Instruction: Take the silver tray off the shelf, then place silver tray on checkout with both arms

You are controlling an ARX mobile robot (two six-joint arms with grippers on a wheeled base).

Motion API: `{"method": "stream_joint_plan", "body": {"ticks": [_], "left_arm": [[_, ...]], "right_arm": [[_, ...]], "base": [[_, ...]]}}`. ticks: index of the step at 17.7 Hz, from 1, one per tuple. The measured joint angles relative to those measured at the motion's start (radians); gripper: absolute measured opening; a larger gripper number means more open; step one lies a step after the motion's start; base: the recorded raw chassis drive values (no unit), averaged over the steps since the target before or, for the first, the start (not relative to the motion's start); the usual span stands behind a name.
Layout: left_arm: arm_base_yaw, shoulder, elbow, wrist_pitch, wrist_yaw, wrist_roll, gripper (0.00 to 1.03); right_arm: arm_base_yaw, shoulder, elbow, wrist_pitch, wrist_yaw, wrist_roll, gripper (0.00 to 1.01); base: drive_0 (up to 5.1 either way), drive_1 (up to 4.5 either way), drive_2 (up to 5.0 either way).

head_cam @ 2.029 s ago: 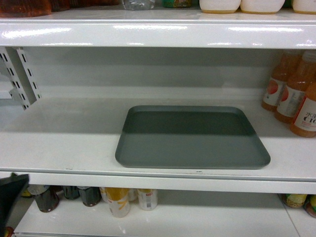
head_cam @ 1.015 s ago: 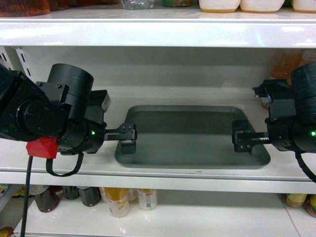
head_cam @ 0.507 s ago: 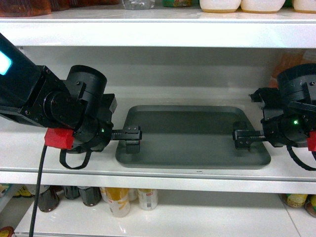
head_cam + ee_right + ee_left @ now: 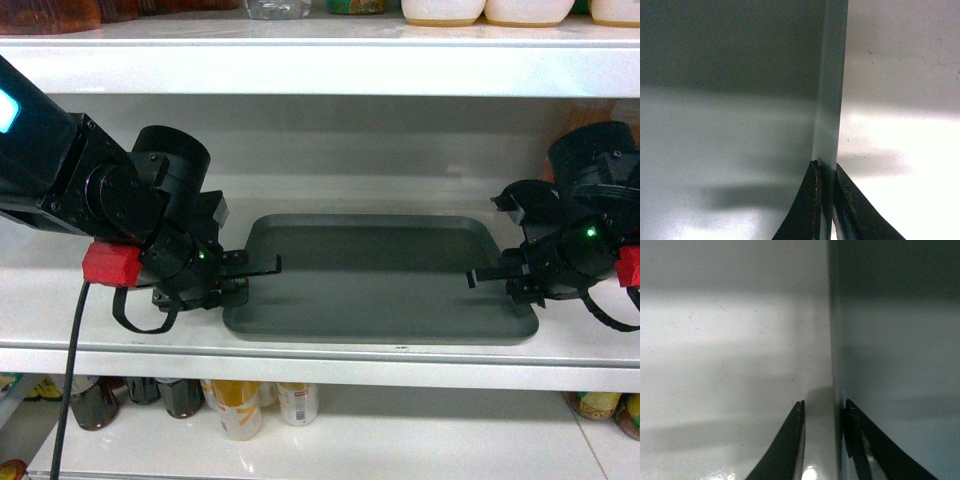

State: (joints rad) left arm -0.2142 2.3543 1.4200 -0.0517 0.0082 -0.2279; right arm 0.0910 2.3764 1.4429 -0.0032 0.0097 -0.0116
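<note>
Grey-green tray (image 4: 380, 280): flat on the middle shelf (image 4: 120, 310), centre of head view, not yet lifted.
Left gripper (image 4: 824, 437): at tray's 9 o'clock edge; fingers straddle the rim, a gap showing, not yet clamped.
Right gripper (image 4: 825, 200): at 3 o'clock edge; fingers pinched together on the rim.
Progress: early. Judged left: close left grip, lift with 2 arms, carry to checkout (not in view).

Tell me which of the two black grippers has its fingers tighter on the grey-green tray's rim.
The right gripper: its fingers pinch the flat grey-green tray's rim. The left gripper straddles the opposite rim with a visible gap.
</note>
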Motion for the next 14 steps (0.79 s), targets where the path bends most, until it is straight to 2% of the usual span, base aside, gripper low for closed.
{"method": "stream_joint_plan", "body": {"ticks": [2, 3, 8, 10, 14], "left_arm": [[-0.006, -0.002, -0.017, 0.013, -0.001, 0.018, 0.04], [-0.005, -0.003, -0.023, 0.019, 0.011, 0.019, 0.03], [-0.005, -0.021, -0.072, 0.076, 0.021, 0.026, 0.03], [-0.005, -0.061, -0.144, 0.121, 0.018, 0.027, 0.03], [-0.007, -0.208, -0.378, 0.219, -0.004, 0.049, 0.03]], "right_arm": [[0.0, 0.0, 0.006, -0.026, -0.003, 0.035, 0.04], [0.001, 0.0, 0.006, -0.028, 0.002, 0.044, 0.04], [0.001, -0.018, -0.042, 0.014, 0.01, 0.087, 0.04], [0.002, -0.059, -0.12, 0.054, -0.006, 0.118, 0.04], [0.017, -0.206, -0.362, 0.155, -0.049, 0.181, 0.04]], "base": [[0.0, 0.0, 0.0], [0.0, 0.0, 0.0], [0.0, 0.0, 0.0], [0.0, 0.0, 0.0], [0.0, 0.0, 0.0]]}}
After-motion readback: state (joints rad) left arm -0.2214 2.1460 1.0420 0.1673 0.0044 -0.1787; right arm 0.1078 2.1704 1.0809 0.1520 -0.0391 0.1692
